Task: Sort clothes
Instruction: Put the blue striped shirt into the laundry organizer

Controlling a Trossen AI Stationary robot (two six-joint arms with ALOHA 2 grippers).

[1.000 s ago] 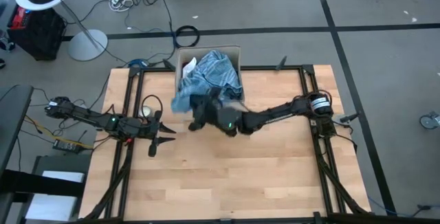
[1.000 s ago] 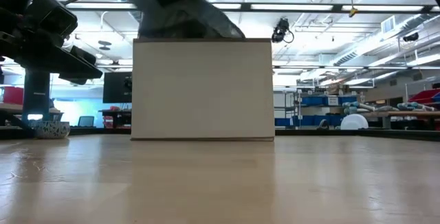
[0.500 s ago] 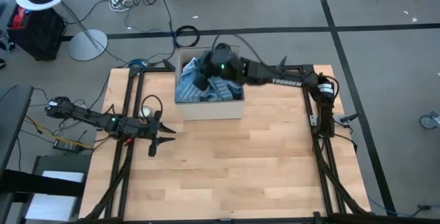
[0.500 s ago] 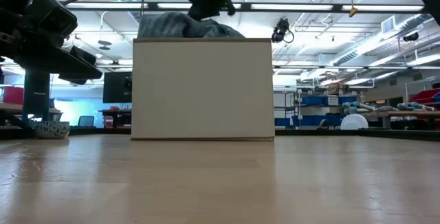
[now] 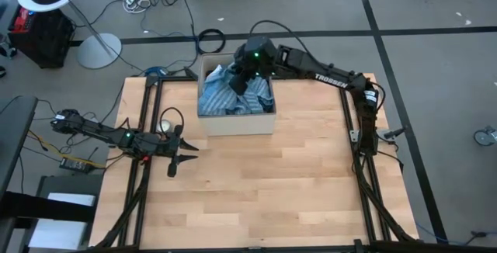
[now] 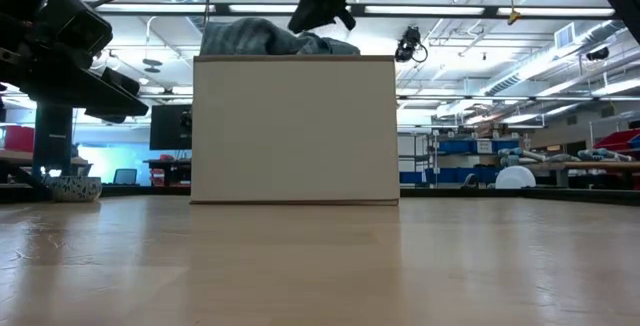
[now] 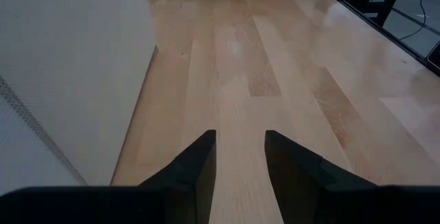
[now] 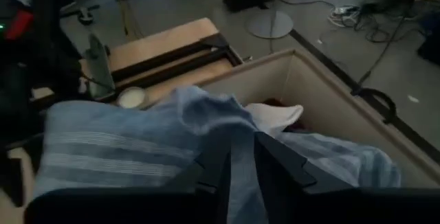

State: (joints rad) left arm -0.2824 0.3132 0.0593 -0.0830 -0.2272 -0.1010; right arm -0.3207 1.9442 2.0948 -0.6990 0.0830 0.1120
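Note:
A tan cardboard box (image 5: 237,123) stands at the table's far middle. It holds a heap of clothes (image 5: 225,98). On top are a light-blue shirt (image 8: 206,124) and a blue-white striped shirt (image 8: 103,155), with a white piece (image 8: 275,116) behind them. The heap rises above the box rim in the low view (image 6: 255,36). My right gripper (image 5: 242,81) is above the box's far part, fingers almost together over the light-blue shirt. My left gripper (image 5: 185,154) waits open and empty near the table's left side, beside the box wall (image 7: 69,66). My right gripper has nothing between its two nearly closed fingers (image 8: 214,165). It comes slanting down from the far right. The shirt lies slack on the heap in the box.
A small white bowl (image 5: 165,126) sits on the table left of the box, close to my left arm. Bare wooden table (image 5: 264,191) stretches from the box to the near edge. Dark frame rails (image 5: 345,90) run along both sides.
My right gripper has swung from in front of the box's near wall toward the table's far edge. It now stands over the box's far part. The blue clothes, lifted and spilling over the box's near left corner a second ago, lie back inside the box.

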